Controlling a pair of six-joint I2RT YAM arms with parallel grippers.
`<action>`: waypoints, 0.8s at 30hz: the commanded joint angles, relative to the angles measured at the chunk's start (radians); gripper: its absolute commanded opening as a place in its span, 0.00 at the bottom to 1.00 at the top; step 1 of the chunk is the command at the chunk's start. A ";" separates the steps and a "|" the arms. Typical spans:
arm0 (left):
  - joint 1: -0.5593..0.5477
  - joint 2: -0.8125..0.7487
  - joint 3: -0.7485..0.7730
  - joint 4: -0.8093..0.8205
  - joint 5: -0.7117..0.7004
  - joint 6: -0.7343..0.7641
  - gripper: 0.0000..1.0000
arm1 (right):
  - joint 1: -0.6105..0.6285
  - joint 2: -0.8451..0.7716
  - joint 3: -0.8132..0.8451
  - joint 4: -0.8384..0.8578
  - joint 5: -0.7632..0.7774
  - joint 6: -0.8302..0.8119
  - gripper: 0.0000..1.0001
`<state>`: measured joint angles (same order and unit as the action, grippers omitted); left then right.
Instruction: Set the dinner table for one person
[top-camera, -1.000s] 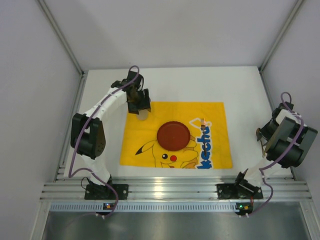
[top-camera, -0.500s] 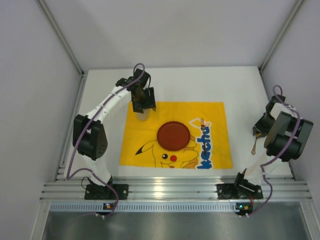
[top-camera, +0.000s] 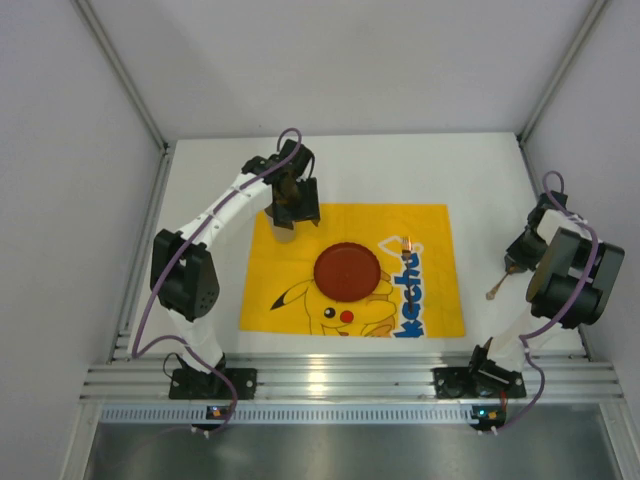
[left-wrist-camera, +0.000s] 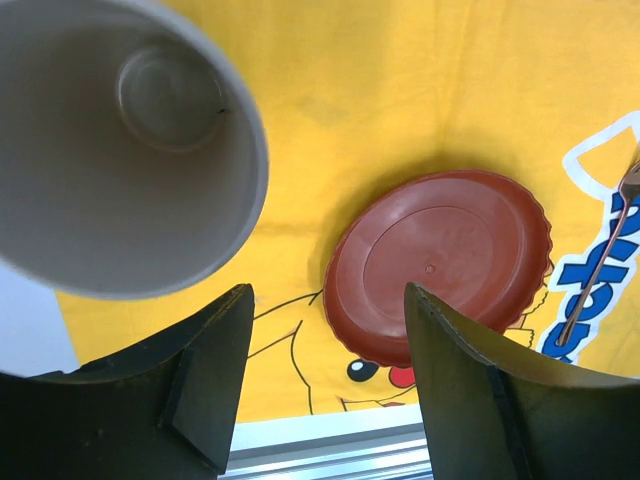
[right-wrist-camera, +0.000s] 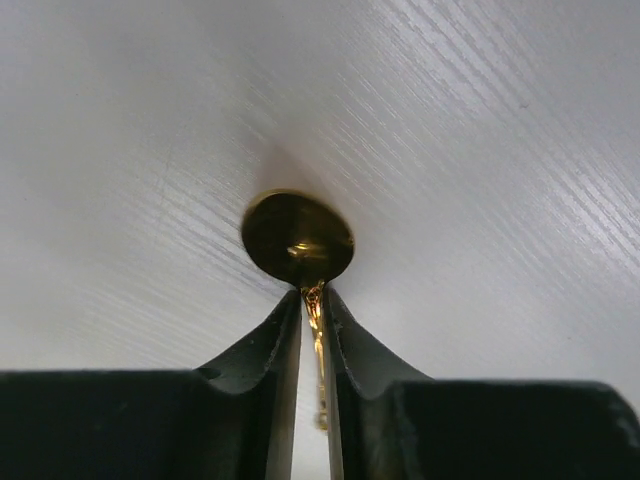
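We judge cutlery step; right gripper (right-wrist-camera: 312, 300) pinches thin golden spoon (right-wrist-camera: 297, 238); left gripper (left-wrist-camera: 325, 292) open, empty; next: carry spoon beside red round plate (left-wrist-camera: 440, 260).

One cup (left-wrist-camera: 120, 150), one plate (top-camera: 347, 271), one fork (left-wrist-camera: 600, 270), one spoon (right-wrist-camera: 297, 238), one cloth (top-camera: 430, 300)

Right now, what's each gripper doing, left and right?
Left gripper: open, holding nothing, cup just ahead of it.
Right gripper: closed on the spoon handle.
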<state>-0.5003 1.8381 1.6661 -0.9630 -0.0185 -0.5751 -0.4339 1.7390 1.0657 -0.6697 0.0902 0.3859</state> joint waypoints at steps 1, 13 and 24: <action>-0.007 -0.005 0.046 -0.023 -0.015 -0.008 0.67 | 0.027 0.057 -0.081 0.056 -0.081 0.039 0.04; -0.029 -0.014 0.069 -0.059 -0.028 -0.023 0.67 | 0.060 0.033 -0.023 0.030 -0.084 0.034 0.00; -0.080 -0.011 0.136 -0.074 -0.055 -0.052 0.68 | 0.218 -0.144 0.252 -0.162 -0.119 0.056 0.00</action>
<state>-0.5735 1.8400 1.7451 -1.0145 -0.0505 -0.6064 -0.2535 1.6955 1.2015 -0.7803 0.0139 0.4206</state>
